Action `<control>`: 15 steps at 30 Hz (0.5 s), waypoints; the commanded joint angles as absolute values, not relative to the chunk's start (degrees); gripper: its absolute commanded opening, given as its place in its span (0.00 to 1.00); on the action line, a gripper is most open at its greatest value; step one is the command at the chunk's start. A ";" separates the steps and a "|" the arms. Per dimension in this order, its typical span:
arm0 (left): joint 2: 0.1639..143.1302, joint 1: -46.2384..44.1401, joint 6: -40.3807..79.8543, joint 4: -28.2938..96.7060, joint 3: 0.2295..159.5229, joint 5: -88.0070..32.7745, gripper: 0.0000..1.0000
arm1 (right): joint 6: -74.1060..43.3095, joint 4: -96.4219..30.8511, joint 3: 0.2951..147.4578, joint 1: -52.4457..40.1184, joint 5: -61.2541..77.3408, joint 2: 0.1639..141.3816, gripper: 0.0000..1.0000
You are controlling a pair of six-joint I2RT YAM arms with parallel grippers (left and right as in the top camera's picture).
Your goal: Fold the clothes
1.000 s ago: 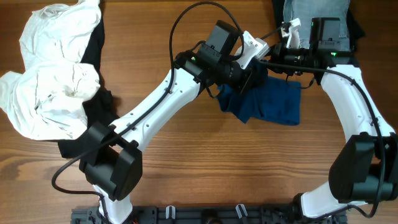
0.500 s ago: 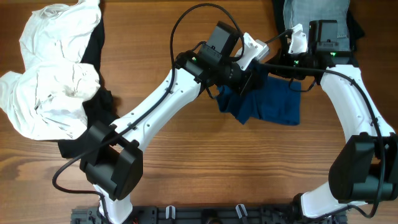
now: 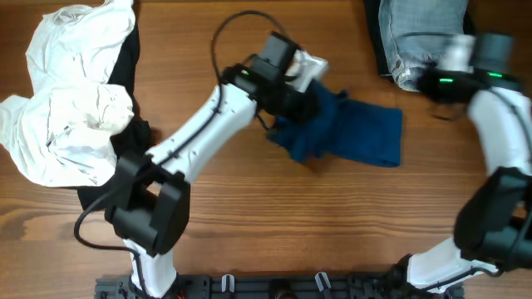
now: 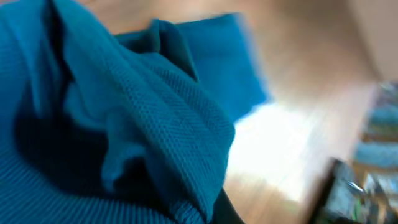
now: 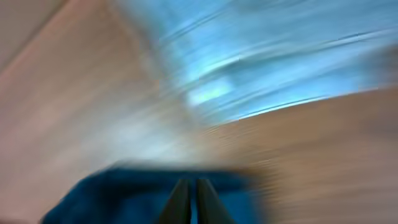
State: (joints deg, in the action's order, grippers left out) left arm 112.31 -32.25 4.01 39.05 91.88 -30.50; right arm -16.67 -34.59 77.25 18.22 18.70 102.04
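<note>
Two arms on my feed. L jaws: clamped on bunched blue garment [image 3: 366, 137], desk [image 3: 332, 216] ctr. R jaws: blurred, can't tell state, near jeans [image 3: 424, 29].

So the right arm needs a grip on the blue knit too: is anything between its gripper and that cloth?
Nothing visible. Only bare table lies between the right gripper and the blue knit garment; the jeans lie flat under the gripper.
</note>
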 commanded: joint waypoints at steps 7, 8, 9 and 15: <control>112.51 -31.64 5.63 39.00 91.50 -27.29 0.10 | -18.24 -35.07 78.30 19.75 17.67 103.94 0.37; 112.51 -31.62 5.63 38.98 91.50 -27.05 0.10 | -18.13 -35.53 78.30 19.75 17.65 103.94 0.38; 112.51 -31.59 5.63 39.00 91.50 -26.81 0.10 | -18.02 -36.12 78.28 19.75 17.63 103.96 0.38; 112.51 -31.22 5.67 38.83 91.53 -23.86 0.04 | -16.97 -39.07 77.78 19.75 18.13 104.99 0.37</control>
